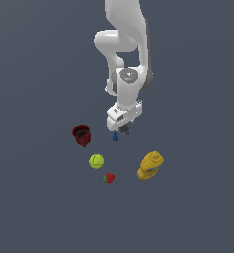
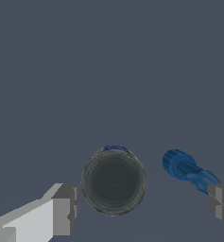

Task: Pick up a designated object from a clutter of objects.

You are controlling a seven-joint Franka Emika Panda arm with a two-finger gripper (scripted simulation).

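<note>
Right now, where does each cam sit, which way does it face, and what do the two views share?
Exterior view: off the arm, raised, looking down at the floor; shows the white arm, the gripper, red cup, green ball, yellow bottle.
Wrist view: on the wrist, looking past both fingers at the floor.
Shared: the dark grey round piece, which lies between the open fingers, and the small blue piece beside it.
</note>
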